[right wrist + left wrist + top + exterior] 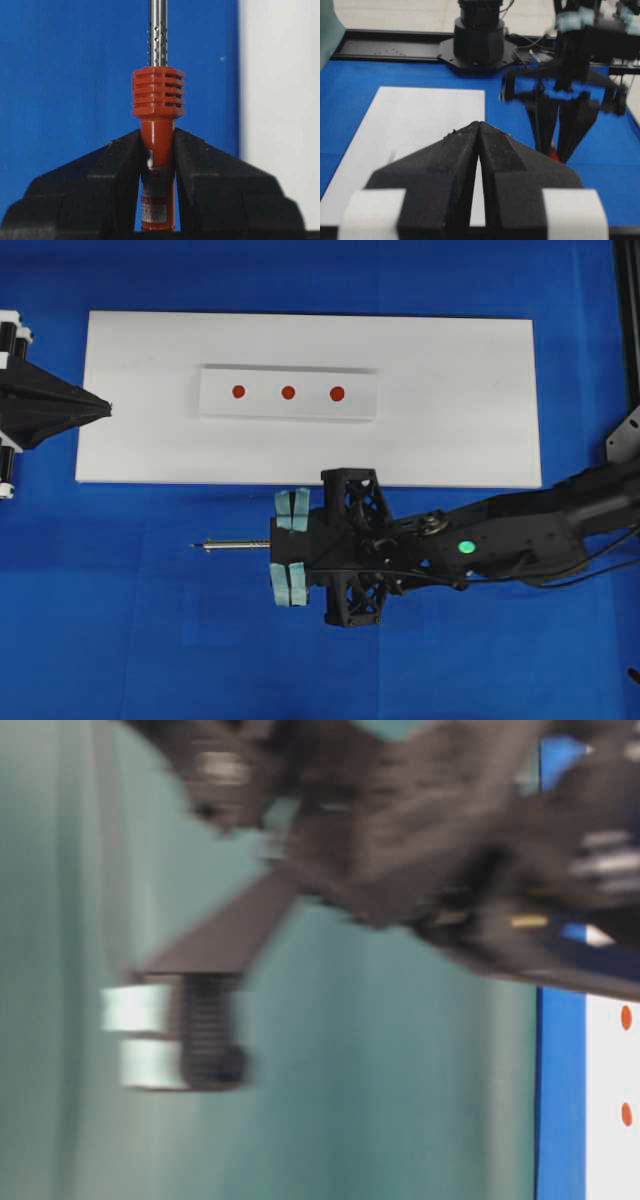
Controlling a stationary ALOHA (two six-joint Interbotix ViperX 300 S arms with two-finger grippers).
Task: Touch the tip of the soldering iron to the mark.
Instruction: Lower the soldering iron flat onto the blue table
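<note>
My right gripper (292, 546) (157, 136) is shut on the red-orange handle of the soldering iron (240, 545) (157, 95). The iron lies level over the blue mat, just in front of the white board (450, 420). Its silver shaft points left, and the tip (197, 546) is well short of the board. Three red marks (238, 392) (288, 392) (337, 393) sit in a row on a small white strip (215, 405) on the board. My left gripper (108, 408) (479, 124) is shut and empty at the board's left edge.
The iron's black cord (600, 562) trails along the right arm. A black rail (630, 320) runs down the far right edge. The left wrist view shows the right arm's base (479, 40) beyond the board. The table-level view is blurred by a dark arm close to it.
</note>
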